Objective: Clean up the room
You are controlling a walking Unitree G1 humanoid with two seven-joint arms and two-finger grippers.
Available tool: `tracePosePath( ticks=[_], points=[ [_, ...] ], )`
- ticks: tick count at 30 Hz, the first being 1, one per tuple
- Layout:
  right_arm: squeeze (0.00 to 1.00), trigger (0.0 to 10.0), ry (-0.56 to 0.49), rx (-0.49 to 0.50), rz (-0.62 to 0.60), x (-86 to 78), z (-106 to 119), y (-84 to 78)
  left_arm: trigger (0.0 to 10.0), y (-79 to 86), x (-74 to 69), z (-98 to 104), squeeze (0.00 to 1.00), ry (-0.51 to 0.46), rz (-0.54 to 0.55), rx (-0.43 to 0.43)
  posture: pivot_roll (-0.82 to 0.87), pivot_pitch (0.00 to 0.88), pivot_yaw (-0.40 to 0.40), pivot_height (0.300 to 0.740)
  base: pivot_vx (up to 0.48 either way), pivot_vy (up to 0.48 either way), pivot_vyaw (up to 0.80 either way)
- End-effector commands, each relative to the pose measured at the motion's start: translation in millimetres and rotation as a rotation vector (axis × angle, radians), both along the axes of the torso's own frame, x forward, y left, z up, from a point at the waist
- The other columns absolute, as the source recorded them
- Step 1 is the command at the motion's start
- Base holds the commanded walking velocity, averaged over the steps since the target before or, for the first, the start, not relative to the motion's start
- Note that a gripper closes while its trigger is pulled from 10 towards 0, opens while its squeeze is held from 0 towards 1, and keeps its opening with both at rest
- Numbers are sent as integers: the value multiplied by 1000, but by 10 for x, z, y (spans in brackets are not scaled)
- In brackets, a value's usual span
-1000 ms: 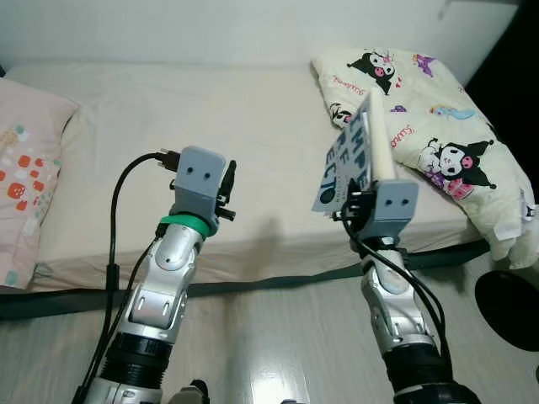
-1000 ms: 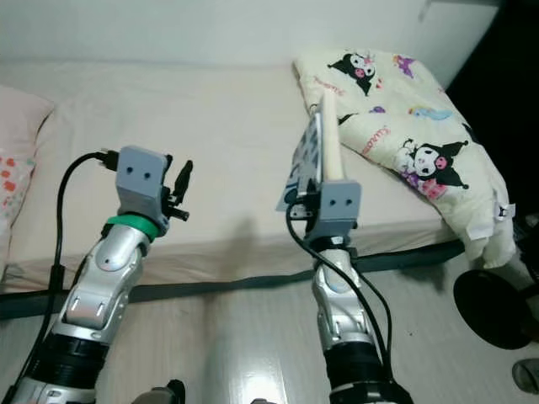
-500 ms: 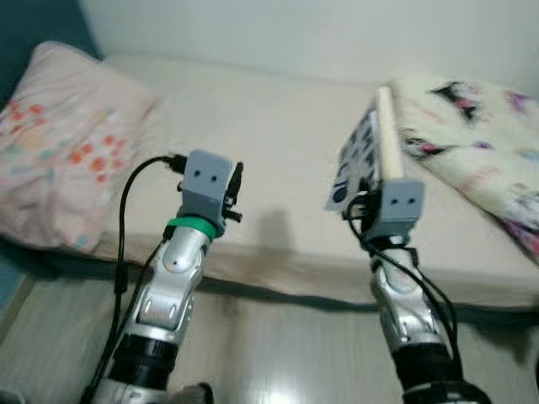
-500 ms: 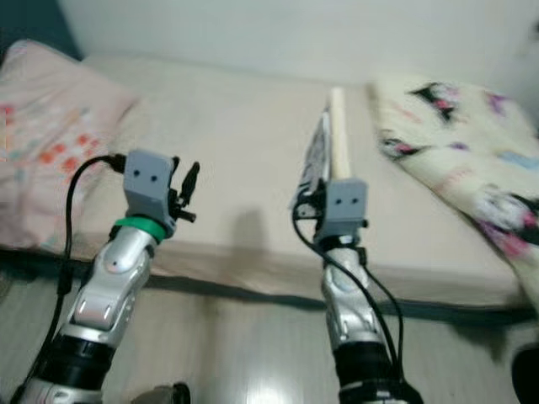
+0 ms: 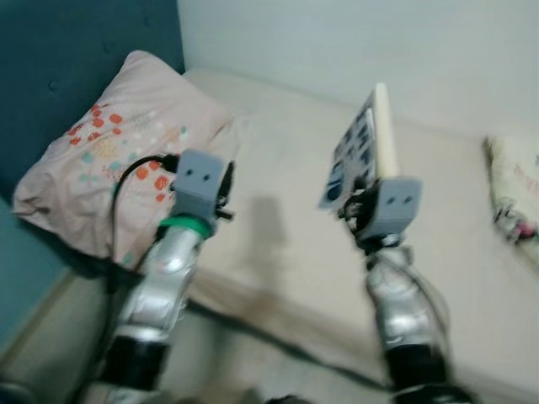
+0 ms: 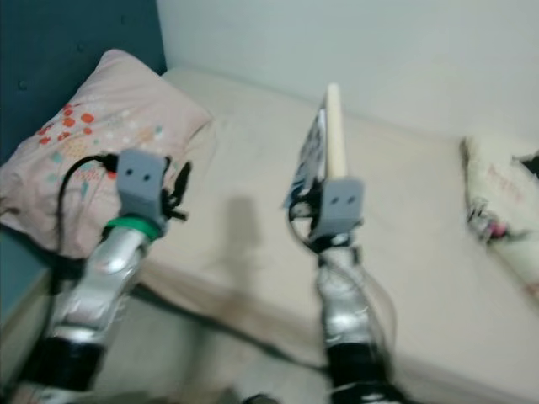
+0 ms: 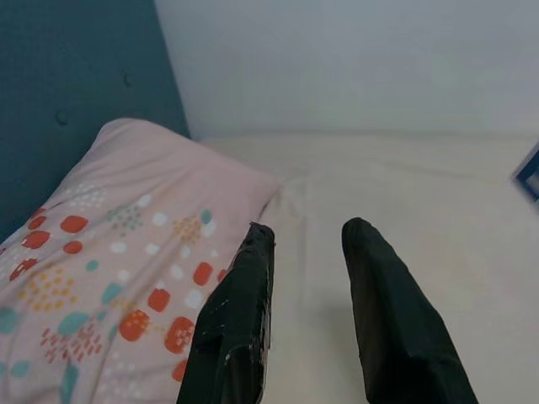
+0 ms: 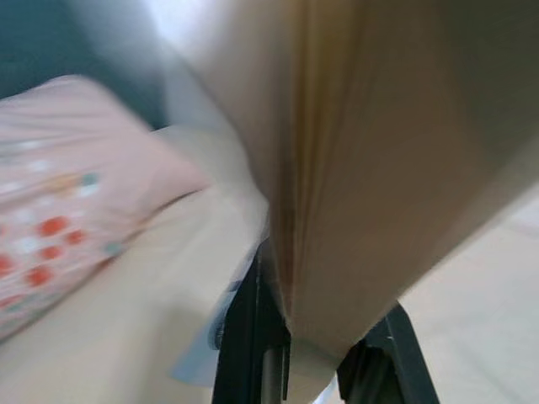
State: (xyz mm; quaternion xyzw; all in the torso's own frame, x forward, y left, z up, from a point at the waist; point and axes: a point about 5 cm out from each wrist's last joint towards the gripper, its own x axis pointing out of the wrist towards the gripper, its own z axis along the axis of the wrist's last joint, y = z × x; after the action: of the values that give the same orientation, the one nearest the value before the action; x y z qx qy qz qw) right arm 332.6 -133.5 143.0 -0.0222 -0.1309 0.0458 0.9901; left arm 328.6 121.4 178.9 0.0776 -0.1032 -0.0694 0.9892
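My right gripper (image 5: 364, 199) is shut on a thick book (image 5: 367, 143) with a blue-and-white cover and cream page edges, held upright over the bed. In the right wrist view the book (image 8: 370, 160) looms large between the black fingers (image 8: 248, 337). My left gripper (image 7: 307, 240) is open and holds nothing; it is raised beside the pink pillow (image 5: 109, 160) with red and teal prints. That pillow (image 7: 109, 278) lies just under and beside the left fingers (image 7: 244, 311).
The beige bed (image 5: 286, 160) stretches ahead, against a white wall. A dark teal headboard (image 5: 59, 67) stands at the left. A cream cartoon-print blanket (image 5: 514, 181) lies at the right edge. The picture is blurred.
The camera has swung left: the pillow and teal headboard came into view and the cartoon blanket slid to the right edge. Both arms keep their pose, the book still held.
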Motion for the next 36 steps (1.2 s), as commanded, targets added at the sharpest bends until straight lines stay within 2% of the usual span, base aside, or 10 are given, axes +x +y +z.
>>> tracePosePath(
  ticks=[1,21,26,27,28,30,32,34,35,36],
  points=[
    [0,10000,-29,19,-41,-14,47,-140,10000,-100,-9,-59,0,32,-27,3,24,51,-13,740,0,0,0],
    [0,10000,-18,34,-30,-14,28,-142,10000,-122,-16,-61,0,21,-35,10,24,50,-10,740,61,0,0],
    [0,10000,14,106,-16,-6,-16,-122,10000,-137,-33,-82,0,20,-49,19,22,55,-4,740,0,0,0],
    [0,10000,46,196,11,4,-49,-86,10000,-139,-73,-148,0,10,-72,102,23,62,3,740,0,0,0],
    [0,10000,46,196,11,4,-49,-86,10000,-139,-73,-148,0,10,-72,102,23,62,3,740,0,0,0],
    [0,10000,82,285,52,14,-78,-37,10000,-123,-115,-224,0,13,-89,161,27,70,8,740,0,0,0],
    [0,10000,82,285,52,14,-78,-37,10000,-123,-115,-224,0,13,-89,161,27,70,8,740,0,0,0],
    [0,10000,151,431,121,47,-159,47,10000,-37,-190,-375,0,39,-89,233,40,94,15,740,0,0,0],
    [0,10000,151,431,121,47,-159,47,10000,-37,-190,-375,0,39,-89,233,40,94,15,740,0,0,0],
    [0,10000,177,506,154,62,-187,84,10000,8,-230,-417,0,52,-87,250,57,111,18,740,0,0,0]
  ],
)
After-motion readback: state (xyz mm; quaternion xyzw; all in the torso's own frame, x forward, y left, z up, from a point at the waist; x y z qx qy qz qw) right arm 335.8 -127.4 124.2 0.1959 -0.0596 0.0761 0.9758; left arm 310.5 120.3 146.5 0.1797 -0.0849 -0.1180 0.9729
